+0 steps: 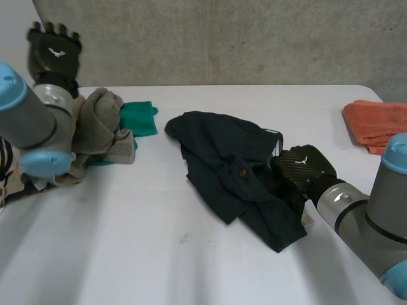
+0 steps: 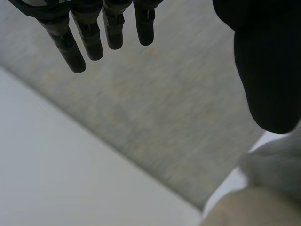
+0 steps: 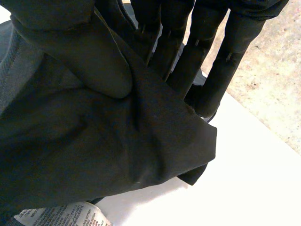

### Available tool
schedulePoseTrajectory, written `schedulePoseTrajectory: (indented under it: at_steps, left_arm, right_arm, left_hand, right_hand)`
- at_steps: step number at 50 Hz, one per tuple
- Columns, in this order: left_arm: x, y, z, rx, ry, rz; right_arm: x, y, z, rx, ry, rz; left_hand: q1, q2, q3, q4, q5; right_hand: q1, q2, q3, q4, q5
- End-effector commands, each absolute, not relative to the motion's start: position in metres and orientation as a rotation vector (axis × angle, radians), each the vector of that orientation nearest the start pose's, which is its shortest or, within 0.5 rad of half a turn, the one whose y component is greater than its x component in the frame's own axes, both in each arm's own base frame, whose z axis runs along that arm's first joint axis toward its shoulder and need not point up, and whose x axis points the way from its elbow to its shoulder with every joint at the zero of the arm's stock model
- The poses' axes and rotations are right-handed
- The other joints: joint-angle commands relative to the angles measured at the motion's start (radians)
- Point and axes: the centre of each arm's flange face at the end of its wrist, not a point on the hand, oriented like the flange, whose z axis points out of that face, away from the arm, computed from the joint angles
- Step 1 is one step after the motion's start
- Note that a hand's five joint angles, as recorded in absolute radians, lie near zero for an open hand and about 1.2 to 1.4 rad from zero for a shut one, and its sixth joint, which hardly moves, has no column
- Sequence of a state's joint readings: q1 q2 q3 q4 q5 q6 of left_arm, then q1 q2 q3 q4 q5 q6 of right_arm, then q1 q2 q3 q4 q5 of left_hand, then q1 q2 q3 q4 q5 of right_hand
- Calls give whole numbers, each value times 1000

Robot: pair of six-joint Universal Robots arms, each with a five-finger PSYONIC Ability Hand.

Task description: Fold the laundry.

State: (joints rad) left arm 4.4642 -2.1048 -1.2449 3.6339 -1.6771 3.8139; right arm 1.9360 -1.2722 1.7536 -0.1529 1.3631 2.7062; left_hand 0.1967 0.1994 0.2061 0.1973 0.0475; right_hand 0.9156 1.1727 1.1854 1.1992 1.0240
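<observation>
Nearest you, the right robot hand [image 1: 302, 166] pinches the right edge of the dark garment [image 1: 222, 152], thumb vs fingers, mid-bench [image 1: 159, 254]. Looks soft, limp, light; probably best to grab a hem or corner. Count: 1 dark garment, 1 grey-beige heap [image 1: 102, 121], 1 green cloth [image 1: 138, 117], 1 orange cloth [image 1: 378, 124]. Farthest, the left robot hand [image 1: 54, 51] is raised, fingers straight, holding nothing.

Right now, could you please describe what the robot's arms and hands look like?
The left arm and right arm are grey tubes with round light-blue caps. The left hand and right hand are black, with a woven-textured back bearing a white bird-like mark and slim segmented fingers.
</observation>
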Motion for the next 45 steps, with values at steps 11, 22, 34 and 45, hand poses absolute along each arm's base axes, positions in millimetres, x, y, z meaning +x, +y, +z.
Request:
schedulePoseTrajectory:
  at_steps: [11,22,34,45]
  left_arm:
    - [-276,-336,181,1152,1828,-2093]
    - [-345,-232,171,1465,2086,-2230]
    - [-391,-214,146,1576,2138,-2264]
    - [-395,-223,215,1238,2078,-2526]
  right_arm:
    - [248,-232,186,-1184,2180,-1658]
    - [229,-235,220,-1142,2127,-1716]
    - [208,-244,252,-1060,2119,-1886]
    - [204,-242,254,-1044,2144,-1885]
  left_hand:
    - [-1,-4,-10,-1,-26]
    - [-16,-18,-25,-16,-41]
    - [318,315,309,318,293]
    - [1200,1197,1190,1199,1174]
  right_hand:
    - [481,224,211,197,198]
    - [-703,-960,-973,-987,-986]
    - [-741,-998,-1011,-1025,-1024]
    - [-741,-998,-1011,-1025,-1024]
